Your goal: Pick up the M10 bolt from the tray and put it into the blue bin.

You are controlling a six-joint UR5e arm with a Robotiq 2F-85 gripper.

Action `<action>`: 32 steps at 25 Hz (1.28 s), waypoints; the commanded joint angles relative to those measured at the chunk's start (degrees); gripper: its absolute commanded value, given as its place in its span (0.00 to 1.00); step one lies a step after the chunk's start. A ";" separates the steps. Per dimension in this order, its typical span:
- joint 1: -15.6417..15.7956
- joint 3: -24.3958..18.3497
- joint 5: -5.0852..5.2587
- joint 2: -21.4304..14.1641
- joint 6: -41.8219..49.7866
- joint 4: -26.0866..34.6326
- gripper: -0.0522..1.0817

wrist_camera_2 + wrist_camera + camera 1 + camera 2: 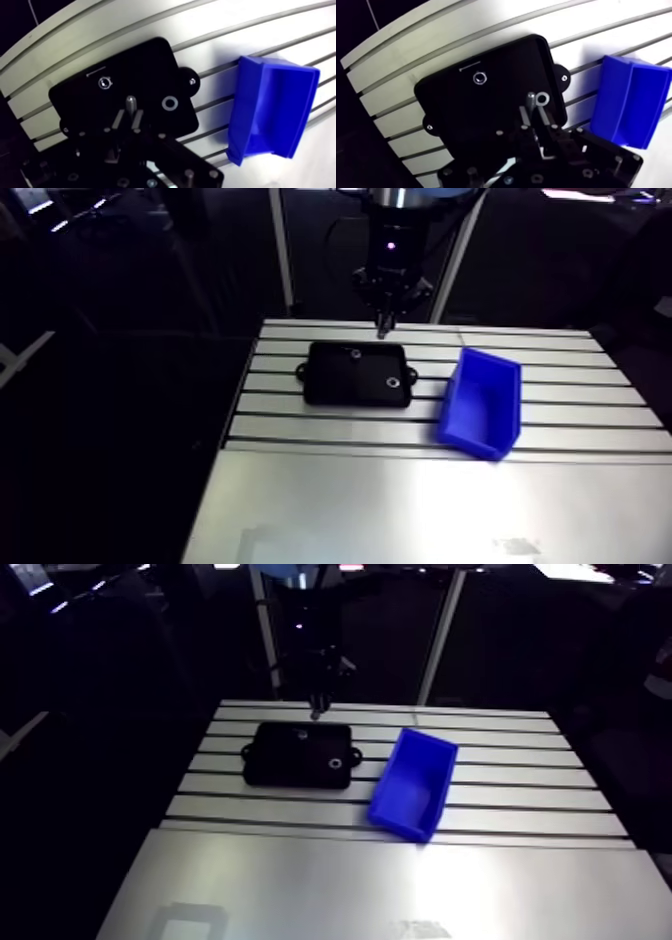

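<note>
In the wrist view my gripper (128, 116) is shut on a short grey M10 bolt (130, 102), whose end sticks out past the fingertips (118, 119). Below it lies the black tray (330, 383) on the slotted table. In the arm view the gripper (383, 323) hangs over the tray's far edge, a little above it. The blue bin (480, 403) stands open-topped to the right of the tray, apart from it.
Two small ring-shaped parts lie in the tray, a washer (170, 103) and a nut-like piece (104, 82). The slotted table top (560, 358) runs behind and right of the bin. A smooth metal plate (400, 508) covers the near part.
</note>
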 commanded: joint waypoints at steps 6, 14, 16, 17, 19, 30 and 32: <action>-0.82 -4.48 0.63 -7.62 -10.88 9.15 0.97; -2.49 -4.66 0.45 -11.67 -25.56 9.76 0.97; -3.02 -4.83 0.54 -12.20 -28.29 12.49 0.97; -3.20 -4.92 0.54 -12.46 -31.19 14.51 0.97; -4.78 -4.57 0.72 -13.07 -37.17 16.00 0.97; -9.44 -3.07 0.89 -16.59 -62.84 21.01 0.98; -10.05 -2.19 0.98 -17.38 -66.44 21.37 0.98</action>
